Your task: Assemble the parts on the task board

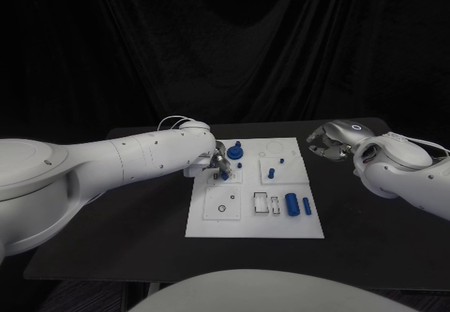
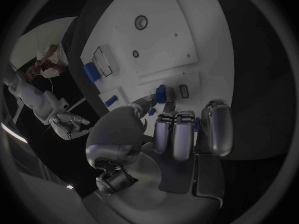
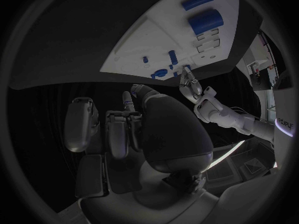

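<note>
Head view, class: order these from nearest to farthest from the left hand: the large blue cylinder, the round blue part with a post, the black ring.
1. Round blue part with a post, beside the left hand.
2. Black ring, board's near-left.
3. Large blue cylinder, near-right.

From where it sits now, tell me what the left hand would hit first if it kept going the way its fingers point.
Most likely the white board itself: the left hand points down at its far-left section, fingertips beside a small blue peg. Depth is unclear, so it might touch the peg first.
</note>
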Robot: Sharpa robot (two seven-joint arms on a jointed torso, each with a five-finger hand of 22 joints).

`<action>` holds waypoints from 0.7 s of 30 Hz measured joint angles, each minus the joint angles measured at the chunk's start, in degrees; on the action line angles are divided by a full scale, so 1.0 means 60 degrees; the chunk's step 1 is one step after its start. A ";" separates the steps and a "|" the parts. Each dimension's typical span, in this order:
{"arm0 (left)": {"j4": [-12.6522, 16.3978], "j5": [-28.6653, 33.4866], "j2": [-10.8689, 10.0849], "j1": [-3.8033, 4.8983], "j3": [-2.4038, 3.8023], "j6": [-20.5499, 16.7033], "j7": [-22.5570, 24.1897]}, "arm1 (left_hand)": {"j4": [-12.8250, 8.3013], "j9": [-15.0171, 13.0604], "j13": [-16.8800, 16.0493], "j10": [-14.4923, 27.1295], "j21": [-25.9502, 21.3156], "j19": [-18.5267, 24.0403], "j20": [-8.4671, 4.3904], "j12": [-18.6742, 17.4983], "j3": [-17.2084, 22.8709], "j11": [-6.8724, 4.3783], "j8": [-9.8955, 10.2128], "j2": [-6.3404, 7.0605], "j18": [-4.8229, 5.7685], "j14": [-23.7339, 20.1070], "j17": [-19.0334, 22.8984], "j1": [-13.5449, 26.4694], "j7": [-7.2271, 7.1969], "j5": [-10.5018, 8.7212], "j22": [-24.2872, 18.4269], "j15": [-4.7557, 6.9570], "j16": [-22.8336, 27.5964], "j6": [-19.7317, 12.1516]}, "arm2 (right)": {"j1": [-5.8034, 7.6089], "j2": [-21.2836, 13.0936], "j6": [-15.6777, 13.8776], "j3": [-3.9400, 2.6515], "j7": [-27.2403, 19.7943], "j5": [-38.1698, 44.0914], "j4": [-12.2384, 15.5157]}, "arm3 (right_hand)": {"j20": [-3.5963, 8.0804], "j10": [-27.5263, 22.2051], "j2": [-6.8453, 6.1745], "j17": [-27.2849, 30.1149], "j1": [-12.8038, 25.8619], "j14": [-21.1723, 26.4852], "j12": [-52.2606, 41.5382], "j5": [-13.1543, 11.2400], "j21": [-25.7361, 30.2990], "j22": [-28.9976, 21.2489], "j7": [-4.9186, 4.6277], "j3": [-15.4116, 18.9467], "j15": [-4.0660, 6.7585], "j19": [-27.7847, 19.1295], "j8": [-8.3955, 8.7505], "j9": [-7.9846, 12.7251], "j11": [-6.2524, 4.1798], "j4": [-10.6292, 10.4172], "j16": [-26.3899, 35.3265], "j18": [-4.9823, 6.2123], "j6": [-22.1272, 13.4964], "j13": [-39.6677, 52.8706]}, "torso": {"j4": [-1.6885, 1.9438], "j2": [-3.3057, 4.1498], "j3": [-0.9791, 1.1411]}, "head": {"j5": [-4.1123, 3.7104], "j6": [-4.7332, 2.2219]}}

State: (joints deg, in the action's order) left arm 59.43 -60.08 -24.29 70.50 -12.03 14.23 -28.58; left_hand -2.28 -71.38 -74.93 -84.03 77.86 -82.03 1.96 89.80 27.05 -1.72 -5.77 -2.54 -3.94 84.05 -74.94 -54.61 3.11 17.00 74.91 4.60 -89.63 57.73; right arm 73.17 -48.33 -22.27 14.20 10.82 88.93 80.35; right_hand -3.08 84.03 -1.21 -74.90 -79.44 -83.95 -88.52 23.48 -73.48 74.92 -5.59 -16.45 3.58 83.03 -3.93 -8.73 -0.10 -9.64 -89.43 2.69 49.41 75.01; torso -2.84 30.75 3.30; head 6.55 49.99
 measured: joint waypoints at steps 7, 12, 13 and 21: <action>0.0002 0.0002 -0.0013 -0.0010 -0.0006 -0.0103 0.0031 | 0.0000 0.0003 0.0000 0.0000 0.0000 0.0000 0.0000 0.0000 0.0000 0.0000 0.0000 0.0000 0.0000 0.0000 0.0001 0.0000 0.0001 -0.0010 0.0000 0.0000 0.0000 0.0000 | 0.0000 -0.0010 0.0001 0.0000 0.0002 0.0000 0.0002 | 0.0000 0.0000 0.0000 0.0000 0.0000 0.0000 0.0000 0.0000 0.0000 0.0000 0.0000 0.0000 0.0000 0.0000 0.0000 0.0000 0.0000 0.0000 0.0000 0.0001 0.0000 0.0000 | 0.0000 0.0001 0.0001 | -0.0005 0.0000; 0.0009 0.0004 -0.0026 -0.0019 -0.0009 -0.0195 0.0052 | 0.0000 0.0005 0.0000 0.0000 0.0000 0.0000 0.0000 0.0000 0.0000 0.0000 0.0000 0.0000 -0.0001 0.0000 0.0001 0.0000 0.0010 -0.0011 0.0000 0.0000 0.0000 -0.0008 | 0.0000 -0.0010 0.0001 0.0000 0.0003 0.0000 0.0003 | 0.0000 0.0000 0.0000 0.0000 0.0000 0.0000 0.0000 0.0000 0.0000 -0.0001 0.0000 0.0000 0.0000 0.0000 0.0000 0.0000 0.0000 0.0000 0.0000 0.0000 0.0000 0.0000 | 0.0000 0.0001 0.0001 | 0.0000 0.0000; 0.0010 0.0004 -0.0028 -0.0020 -0.0010 -0.0217 0.0056 | 0.0000 0.0008 0.0000 0.0000 0.0000 0.0000 0.0000 0.0000 0.0000 0.0000 0.0001 0.0000 -0.0001 0.0000 0.0001 0.0000 -0.0004 -0.0011 0.0000 0.0000 0.0000 0.0006 | 0.0000 -0.0010 0.0002 0.0000 0.0003 0.0000 0.0003 | 0.0000 0.0000 0.0000 0.0000 0.0000 0.0000 0.0000 0.0000 0.0000 -0.0001 0.0000 0.0000 0.0000 0.0000 0.0000 0.0000 0.0000 0.0000 0.0000 -0.0001 0.0000 0.0000 | 0.0000 0.0001 0.0001 | -0.0001 0.0000; 0.0007 0.0004 -0.0037 -0.0030 -0.0014 -0.0372 0.0098 | 0.0000 0.0006 0.0000 0.0000 0.0000 0.0000 0.0000 0.0000 0.0000 0.0000 0.0001 0.0000 -0.0001 0.0000 0.0002 -0.0001 -0.0017 -0.0013 0.0000 0.0000 0.0000 0.0025 | 0.0000 -0.0009 0.0002 0.0000 0.0004 0.0000 -0.0003 | 0.0000 0.0000 0.0000 0.0000 0.0000 0.0000 0.0000 0.0000 0.0000 -0.0002 0.0000 0.0000 0.0000 0.0000 0.0000 -0.0001 0.0000 0.0000 0.0000 0.0000 0.0000 0.0000 | 0.0005 0.0001 0.0000 | -0.0078 0.0000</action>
State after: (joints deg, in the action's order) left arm 59.48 -60.06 -24.52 70.32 -12.11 12.00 -28.00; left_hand -2.28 -71.35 -74.93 -84.03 77.86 -82.03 1.96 89.80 27.05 -1.72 -5.76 -2.54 -3.95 84.05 -74.93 -54.61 3.01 16.92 74.90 4.60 -89.63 57.88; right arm 73.17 -48.38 -22.26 14.20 10.85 88.93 80.33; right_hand -3.08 84.03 -1.20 -74.90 -79.44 -83.95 -88.52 23.48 -73.48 74.91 -5.59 -16.45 3.58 83.03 -3.93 -8.73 -0.10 -9.64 -89.43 2.69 49.41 75.01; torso -2.81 30.76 3.30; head 6.09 49.99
